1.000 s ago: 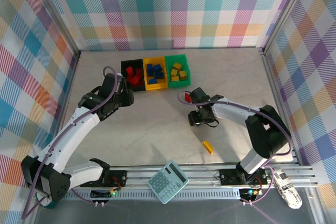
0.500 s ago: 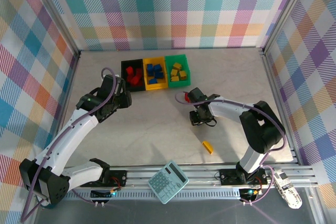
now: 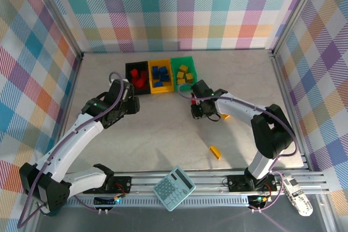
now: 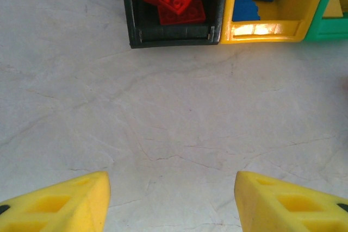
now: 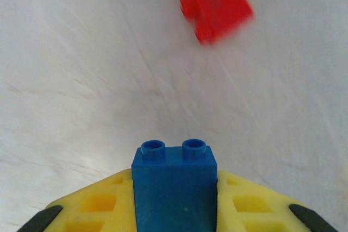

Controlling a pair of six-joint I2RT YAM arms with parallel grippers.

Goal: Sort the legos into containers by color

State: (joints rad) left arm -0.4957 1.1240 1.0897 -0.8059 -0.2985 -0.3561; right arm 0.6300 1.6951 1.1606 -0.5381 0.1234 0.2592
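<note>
walls (image 3: 179,9): pastel plaid | tabletop (image 3: 163,134): pale, marbled | light: even

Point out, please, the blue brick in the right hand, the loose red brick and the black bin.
blue brick (image 5: 173,188): right wrist view, front face.
red brick (image 5: 215,5): right wrist view, its middle.
black bin (image 4: 171,35): left wrist view, near wall.

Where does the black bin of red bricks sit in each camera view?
Top external: black bin, upper middle, leftmost bin in the row.
Left wrist: top edge, middle.
Right wrist: faces a blue brick and a red brick.
Shared landmark: yellow bin directly on its right.
</note>
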